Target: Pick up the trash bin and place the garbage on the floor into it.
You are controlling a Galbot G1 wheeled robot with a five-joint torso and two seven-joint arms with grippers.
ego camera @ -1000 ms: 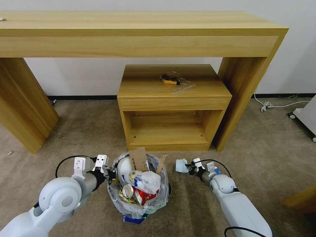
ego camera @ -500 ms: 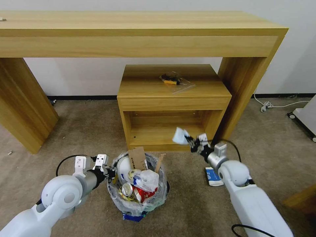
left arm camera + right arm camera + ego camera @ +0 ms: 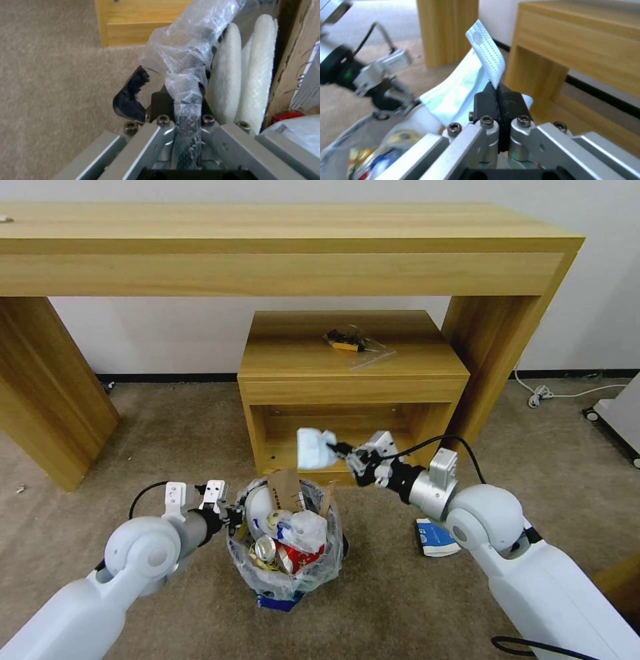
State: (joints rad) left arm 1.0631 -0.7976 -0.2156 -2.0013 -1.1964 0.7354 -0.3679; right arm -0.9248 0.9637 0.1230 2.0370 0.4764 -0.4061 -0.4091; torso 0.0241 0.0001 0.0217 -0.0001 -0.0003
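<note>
A beige carpeted floor (image 3: 167, 447) runs to a white wall. A long wooden table (image 3: 267, 240) spans the room, with one small open-fronted wooden cabinet (image 3: 347, 393) beneath it. One trash bin (image 3: 287, 573), small and round, lined with a crinkly clear bag and blue at its base, stands on the carpet before the cabinet, stuffed with a crushed red can (image 3: 293, 557), a cardboard piece (image 3: 285, 488), and white slippers (image 3: 243, 80). The left gripper (image 3: 230, 515) is clamped on the bin's bagged rim. The right gripper (image 3: 341, 451) hangs above the bin, pinching one pale-blue face mask (image 3: 313, 449). One blue-white packet (image 3: 435, 537) lies on the carpet right of the bin.
</note>
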